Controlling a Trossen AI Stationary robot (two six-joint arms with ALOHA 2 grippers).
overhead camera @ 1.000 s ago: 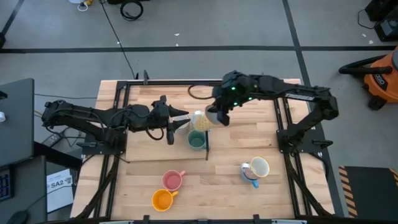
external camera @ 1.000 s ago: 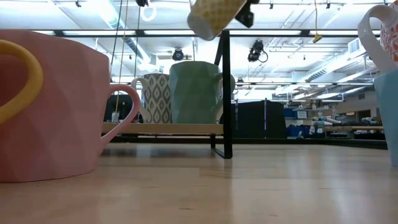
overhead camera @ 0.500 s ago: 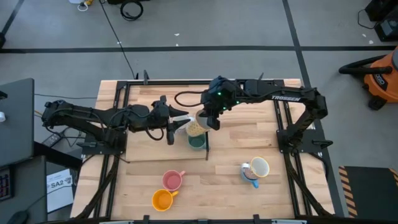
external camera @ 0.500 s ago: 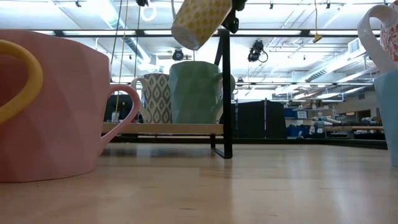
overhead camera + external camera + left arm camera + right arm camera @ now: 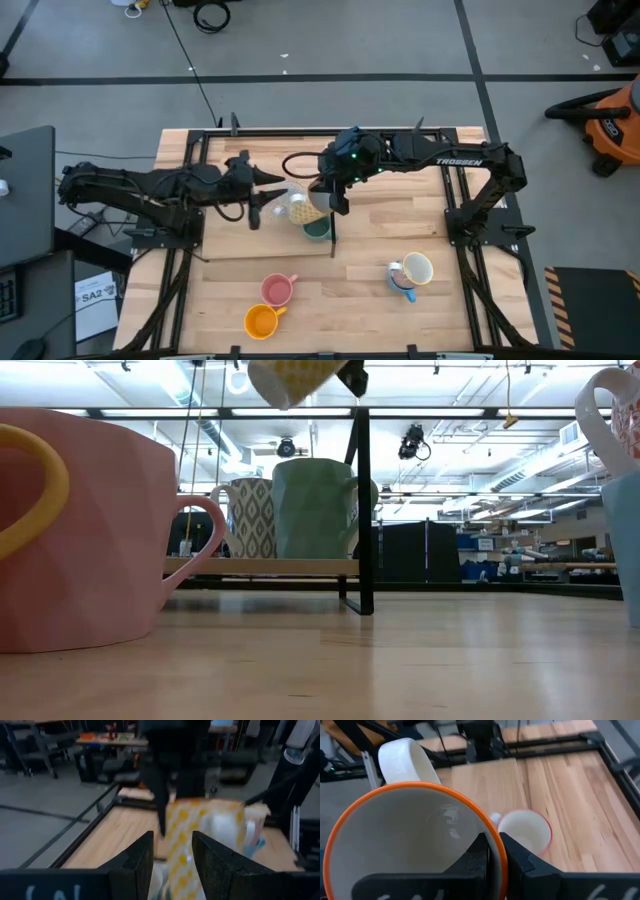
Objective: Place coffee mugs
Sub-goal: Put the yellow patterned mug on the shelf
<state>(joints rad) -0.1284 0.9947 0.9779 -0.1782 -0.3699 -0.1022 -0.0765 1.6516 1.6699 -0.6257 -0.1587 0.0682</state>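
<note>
My right gripper (image 5: pixel 336 197) is shut on a yellow-patterned coffee mug (image 5: pixel 299 207) with an orange rim and white inside (image 5: pixel 410 845), high above a low wooden shelf (image 5: pixel 260 567). A teal-green mug (image 5: pixel 315 508) and a grey-patterned mug (image 5: pixel 250 517) stand on that shelf. My left gripper (image 5: pixel 255 203) is open just left of the held mug (image 5: pixel 200 835), with nothing between its fingers. A pink mug (image 5: pixel 277 290) and an orange mug (image 5: pixel 260 320) stand near the front edge. A blue mug and a white mug (image 5: pixel 410 271) stand at the front right. My right gripper holds the yellow mug by its orange rim (image 5: pixel 495 846), one finger inside the mug and one outside its wall. The fingers come from the table's right, slanting down. The mug is lifted clear and tipped, its bottom toward the table's left and its white handle (image 5: pixel 400 762) on the far side from the fingers.
A black upright post (image 5: pixel 363 510) stands at the shelf's right end, below the held mug. A black metal frame (image 5: pixel 200 160) borders the table. A cable loop (image 5: pixel 300 160) hangs at my right gripper. Bare wood lies between the shelf and the front mugs.
My right gripper has carried the yellow mug toward the table's left edge, from above the post to above the shelf, and the mug has tipped further. My left gripper has drawn back toward the left edge, still open.
</note>
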